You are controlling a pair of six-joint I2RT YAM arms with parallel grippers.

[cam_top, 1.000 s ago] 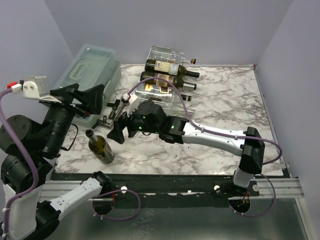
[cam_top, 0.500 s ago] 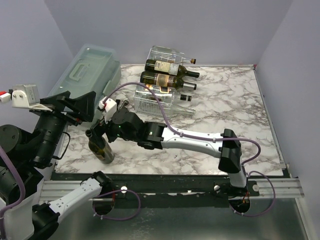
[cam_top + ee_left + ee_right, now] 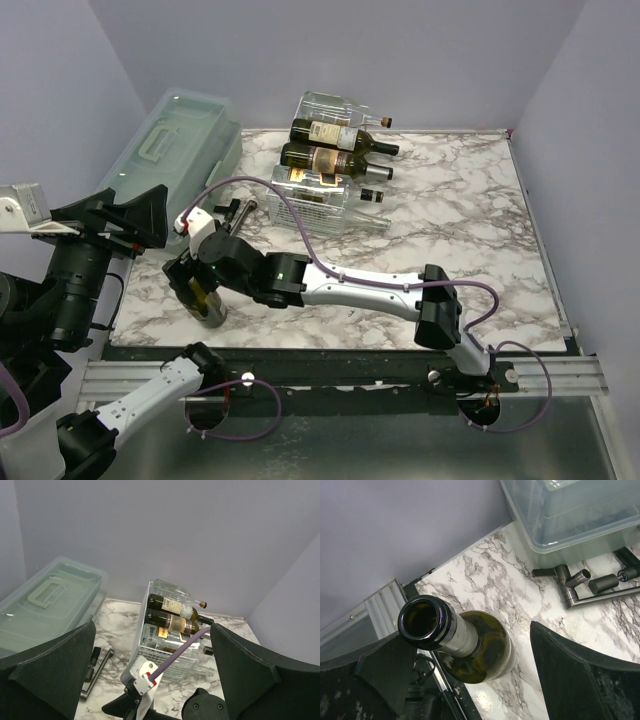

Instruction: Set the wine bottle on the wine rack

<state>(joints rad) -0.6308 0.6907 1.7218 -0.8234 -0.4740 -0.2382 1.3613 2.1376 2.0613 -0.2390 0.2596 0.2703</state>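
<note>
A dark green wine bottle (image 3: 208, 303) with an open mouth stands upright near the table's front left edge; the right wrist view looks down on the wine bottle (image 3: 470, 647). My right gripper (image 3: 197, 283) is open, with one finger on each side of the bottle's neck and not touching it, as the right gripper (image 3: 470, 635) shows up close. The wine rack (image 3: 318, 198) of clear plastic and white wire stands at the back centre, and in the left wrist view the wine rack (image 3: 167, 655) holds several lying bottles. My left gripper (image 3: 125, 215) is open and raised at the far left, holding nothing.
A pale green lidded storage box (image 3: 175, 140) fills the back left corner. A dark metal tool (image 3: 236, 214) lies between the box and the rack. The table's front edge (image 3: 300, 348) runs close in front of the standing bottle. Lilac walls close in the table.
My right arm has swung left from the table's middle, bringing its open gripper around the standing bottle's neck. My left arm has drawn back to the left.
</note>
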